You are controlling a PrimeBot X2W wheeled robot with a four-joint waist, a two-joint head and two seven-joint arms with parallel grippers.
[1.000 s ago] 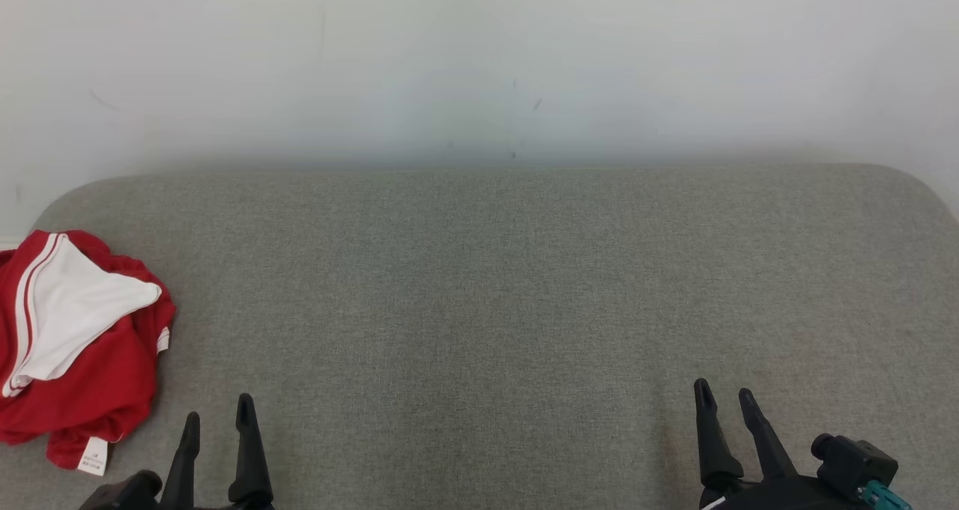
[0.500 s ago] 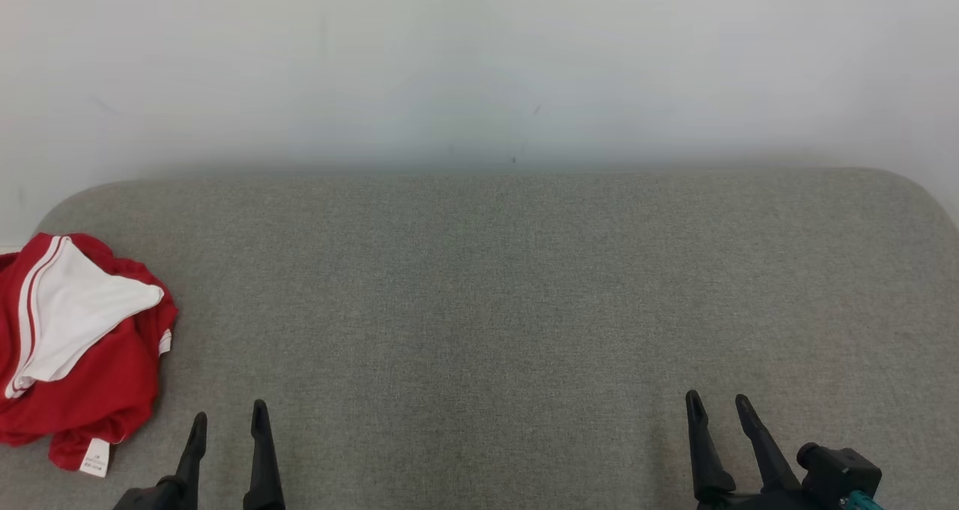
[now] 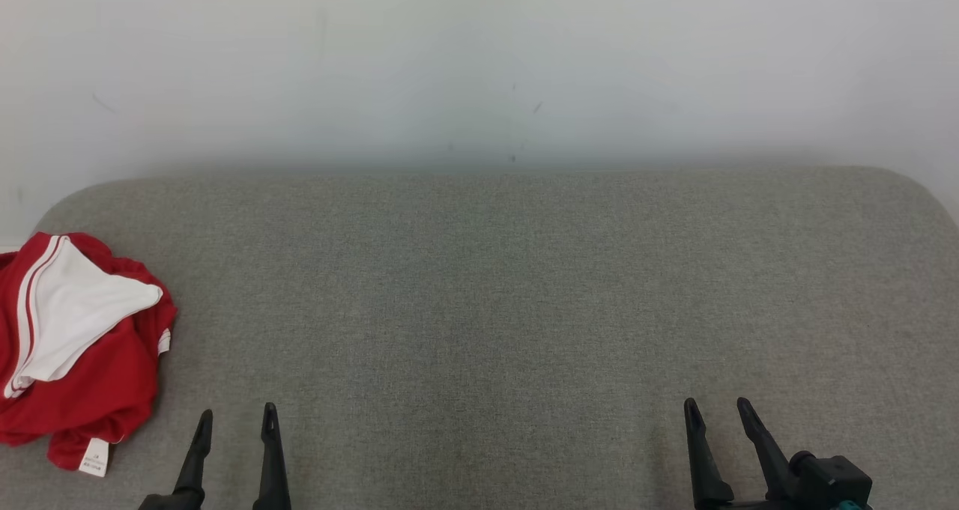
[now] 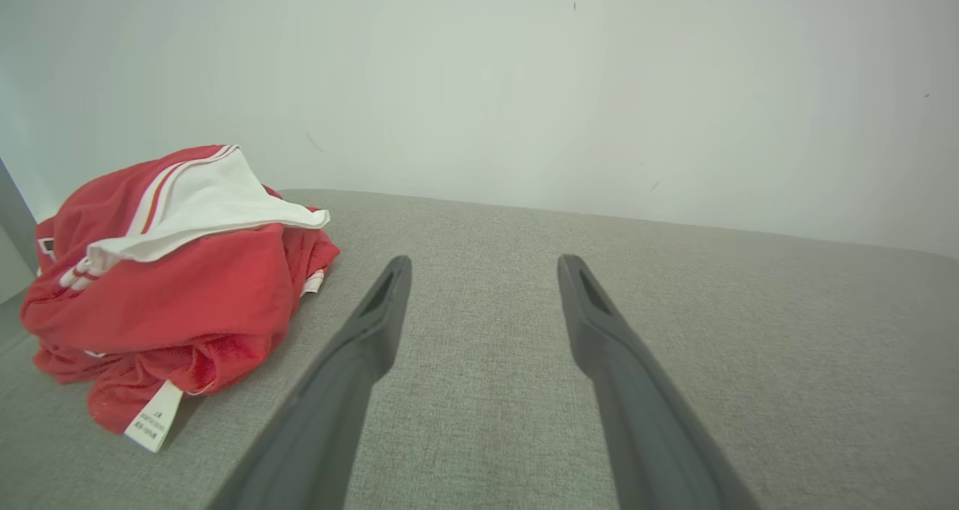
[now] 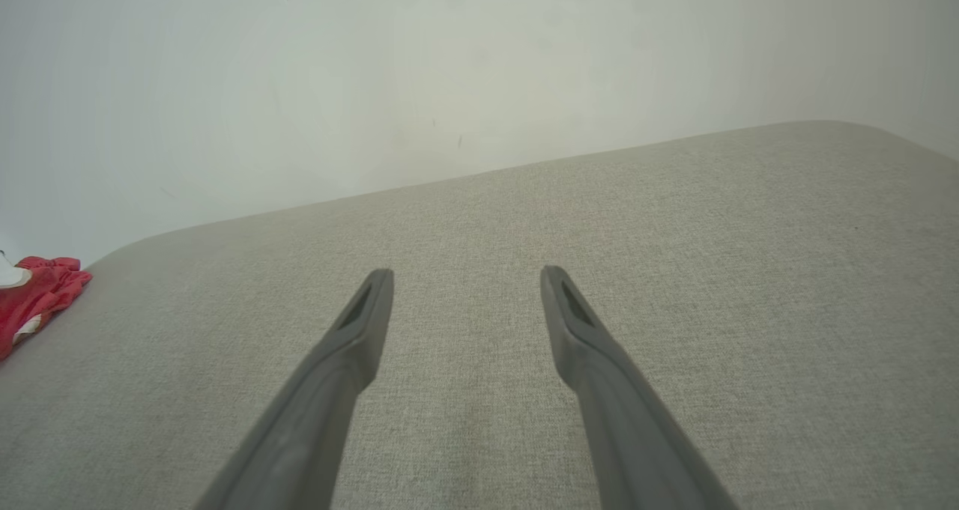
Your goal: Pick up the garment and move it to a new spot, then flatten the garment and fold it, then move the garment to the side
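As I look down on the grey bench (image 3: pixel 479 285), I log: red-and-white garment (image 3: pixel 90 375), crumpled heap at left edge, label (image 3: pixel 94 456) showing; left tool (image 3: pixel 238 413), near edge, fingers spread, empty, close beside the heap; right tool (image 3: pixel 716 404), spread, empty, near-right corner.

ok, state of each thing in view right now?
garment: crumpled heap, unfolded, unheld, at the cushion's left edge.
grey cushion: flat, garment resting on it.
left gripper: fingers apart, empty, beside the garment, not touching.
right gripper: fingers apart, empty.
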